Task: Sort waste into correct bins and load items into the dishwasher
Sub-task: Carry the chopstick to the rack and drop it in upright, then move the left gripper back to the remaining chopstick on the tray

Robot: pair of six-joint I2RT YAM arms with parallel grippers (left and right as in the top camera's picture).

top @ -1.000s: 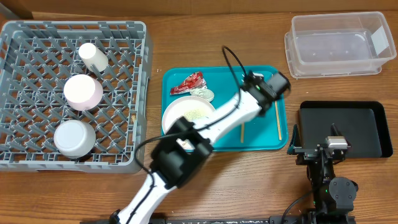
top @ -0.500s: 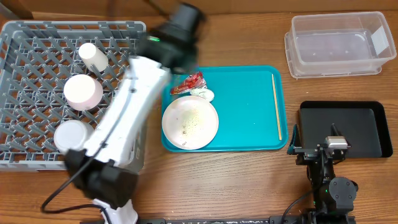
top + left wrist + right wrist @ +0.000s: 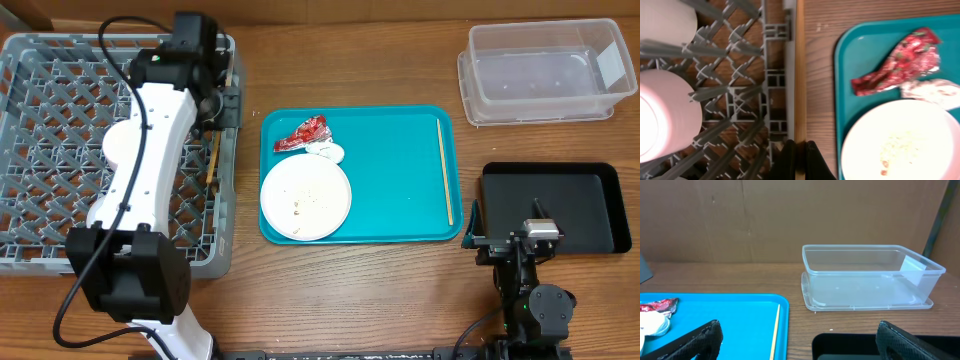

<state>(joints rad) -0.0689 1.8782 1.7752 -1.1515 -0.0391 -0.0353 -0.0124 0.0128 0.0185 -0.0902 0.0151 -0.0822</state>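
Near edge: right end effector [image 3: 797, 332] parked, released, fingers [image 3: 705, 337] spread wide, clear in own wrist and overhead views; black tray [image 3: 600, 215] just beside. Middle of worktop [image 3: 350, 290], teal tray [image 3: 400, 200]: plate [image 3: 305, 197] with crumbs [image 3: 895, 145], second chopstick [image 3: 445, 170] along right rim, red wrapper [image 3: 303, 133] and white scrap [image 3: 328, 151] touching, beyond plate. Left side: left end effector [image 3: 800, 150] clenched on chopstick [image 3: 800, 75] running along dish rack [image 3: 50, 100] right wall. Left wrist view shows pink bowl [image 3: 665, 120], cup [image 3: 665, 20] in rack; overhead, left arm [image 3: 150, 150] largely covers them. Far right: clear tub [image 3: 865, 275].
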